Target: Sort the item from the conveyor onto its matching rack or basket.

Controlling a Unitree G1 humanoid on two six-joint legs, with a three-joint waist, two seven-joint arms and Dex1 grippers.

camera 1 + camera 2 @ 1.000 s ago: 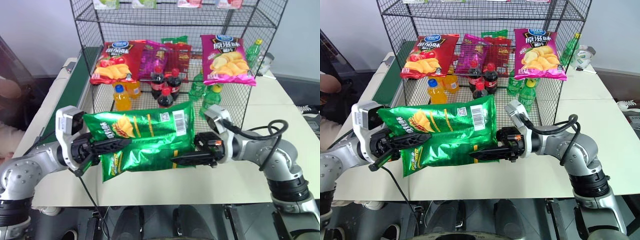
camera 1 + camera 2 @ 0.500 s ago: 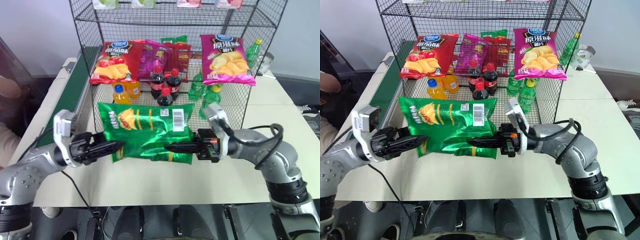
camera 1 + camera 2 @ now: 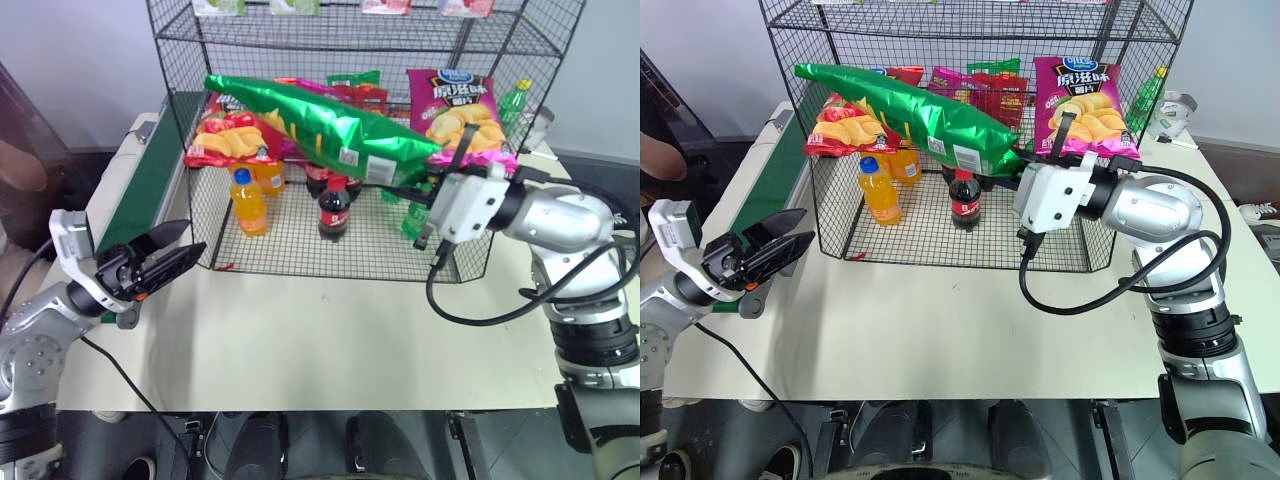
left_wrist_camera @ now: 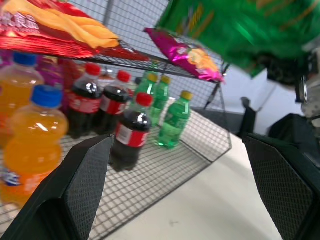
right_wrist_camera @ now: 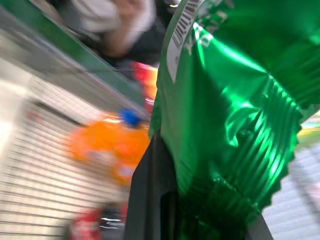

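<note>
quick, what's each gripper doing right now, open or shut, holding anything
Left gripper: open, holding nothing, out in front of the black wire-mesh rack.
Right gripper: shut on the sealed end of the large glossy green chip bag, raised at the rack's middle shelf.

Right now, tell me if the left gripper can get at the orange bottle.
Probably yes. The left gripper is open, empty and just outside the rack's open front; the orange bottle stands near that front edge, with nothing between them.

Glossy green chip bag [image 3: 320, 125] (yellow chips, white barcode), black wire rack [image 3: 170, 30].
</note>
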